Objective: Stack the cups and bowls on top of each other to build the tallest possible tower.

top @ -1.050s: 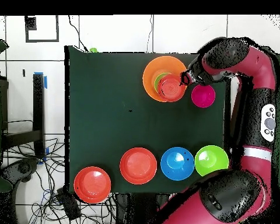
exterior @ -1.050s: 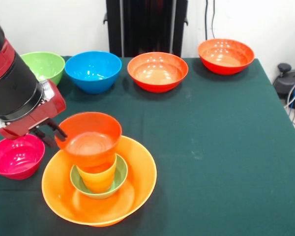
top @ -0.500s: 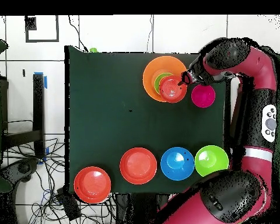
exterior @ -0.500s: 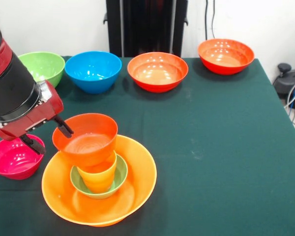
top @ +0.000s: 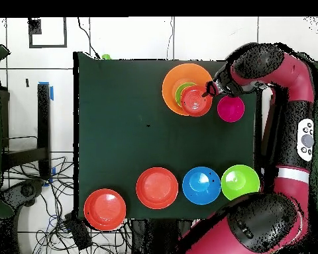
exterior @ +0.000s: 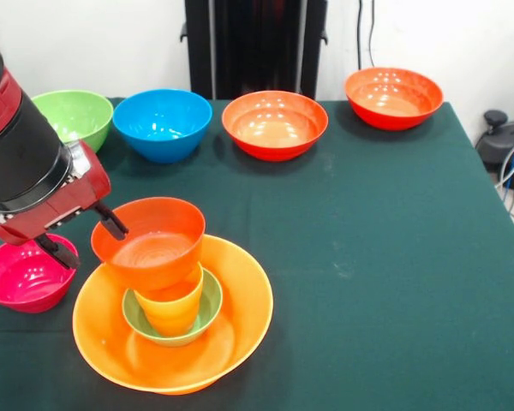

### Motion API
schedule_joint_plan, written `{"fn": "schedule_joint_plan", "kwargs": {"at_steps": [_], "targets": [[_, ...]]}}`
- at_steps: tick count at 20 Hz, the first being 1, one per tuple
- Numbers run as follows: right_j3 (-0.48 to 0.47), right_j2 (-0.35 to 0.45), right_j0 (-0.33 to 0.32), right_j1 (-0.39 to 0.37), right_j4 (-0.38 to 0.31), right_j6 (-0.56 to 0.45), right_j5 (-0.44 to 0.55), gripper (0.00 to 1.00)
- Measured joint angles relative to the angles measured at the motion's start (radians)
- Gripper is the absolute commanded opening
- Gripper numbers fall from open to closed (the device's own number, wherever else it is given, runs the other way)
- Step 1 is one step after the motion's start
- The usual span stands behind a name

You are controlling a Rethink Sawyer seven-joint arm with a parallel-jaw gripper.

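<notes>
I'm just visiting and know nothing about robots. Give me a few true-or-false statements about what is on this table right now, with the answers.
1. The tower has the small red-orange bowl on top. True.
2. The pink bowl is part of the tower. False: it sits alone on the cloth beside the largest orange bowl.
3. The tool is open, its fingers beside the top bowl's rim. True.
4. The blue bowl sits inside the green bowl. False: they stand side by side.
5. The orange cup stands in a small green bowl. True.
</notes>
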Motion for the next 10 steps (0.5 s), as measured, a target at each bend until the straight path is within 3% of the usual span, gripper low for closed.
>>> {"fn": "schedule_joint_plan", "kwargs": {"at_steps": [5, 6, 10], "targets": [[0.002, 0.000, 0.000, 0.000, 0.002, 0.000, -0.003, 1.00], [0.014, 0.000, 0.000, 0.000, 0.010, 0.000, -0.020, 0.00], [0.023, 0.000, 0.000, -0.001, 0.012, 0.000, -0.040, 0.00]]}}
